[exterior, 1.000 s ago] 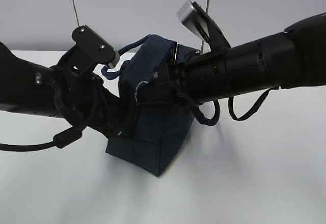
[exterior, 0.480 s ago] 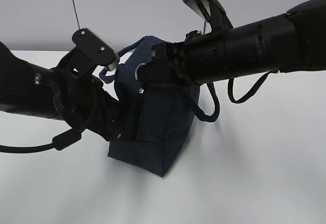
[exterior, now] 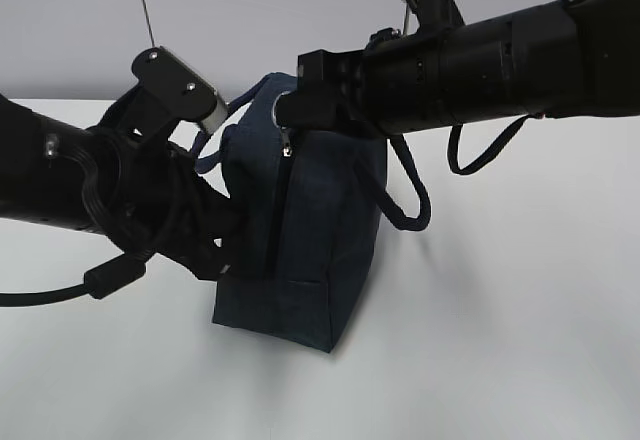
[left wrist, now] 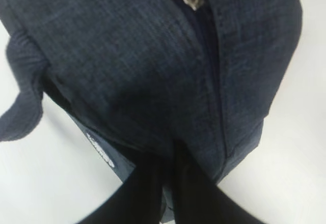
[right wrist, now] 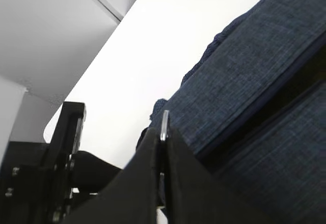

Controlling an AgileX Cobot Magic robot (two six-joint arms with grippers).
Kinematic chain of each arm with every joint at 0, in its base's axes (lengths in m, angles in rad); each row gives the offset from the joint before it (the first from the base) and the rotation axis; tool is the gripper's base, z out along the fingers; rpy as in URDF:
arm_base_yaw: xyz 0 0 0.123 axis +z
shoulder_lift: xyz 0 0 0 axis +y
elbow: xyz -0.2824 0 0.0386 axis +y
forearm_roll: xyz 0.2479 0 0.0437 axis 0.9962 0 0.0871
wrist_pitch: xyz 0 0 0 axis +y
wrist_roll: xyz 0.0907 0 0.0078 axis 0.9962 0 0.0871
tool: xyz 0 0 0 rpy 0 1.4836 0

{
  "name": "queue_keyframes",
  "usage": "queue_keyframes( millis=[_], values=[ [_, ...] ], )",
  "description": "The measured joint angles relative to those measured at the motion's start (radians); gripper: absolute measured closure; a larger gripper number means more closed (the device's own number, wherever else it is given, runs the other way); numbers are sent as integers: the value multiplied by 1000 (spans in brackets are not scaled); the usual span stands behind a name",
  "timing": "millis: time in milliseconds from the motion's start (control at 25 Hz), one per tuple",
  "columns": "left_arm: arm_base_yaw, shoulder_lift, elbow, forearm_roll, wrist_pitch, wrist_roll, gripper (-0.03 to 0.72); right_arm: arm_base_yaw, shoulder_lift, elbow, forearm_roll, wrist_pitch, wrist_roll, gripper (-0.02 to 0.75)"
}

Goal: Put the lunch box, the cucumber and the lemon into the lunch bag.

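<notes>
White table [exterior: 500, 340] spreads beneath and on both sides of the tool; grey wall [exterior: 270, 20] stands behind, with a thin vertical rod [exterior: 145, 5] before it.

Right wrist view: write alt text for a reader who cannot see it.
The right end effector, shut, pinches a thin metal ring pull beside the dark navy lunch bag, which fills the right side. Behind lie the white table and part of the other black arm.
</notes>
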Motion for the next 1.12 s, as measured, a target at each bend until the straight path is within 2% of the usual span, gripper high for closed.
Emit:
queue_keyframes(
  millis=[800,1120],
  values=[
    [0,-48,3,-8,126,0,694,0,-1,-8,18,-82,-9,738],
    [0,-89,81,-25,114,0,694,0,1,-15,22,-123,-37,738]
  ],
)
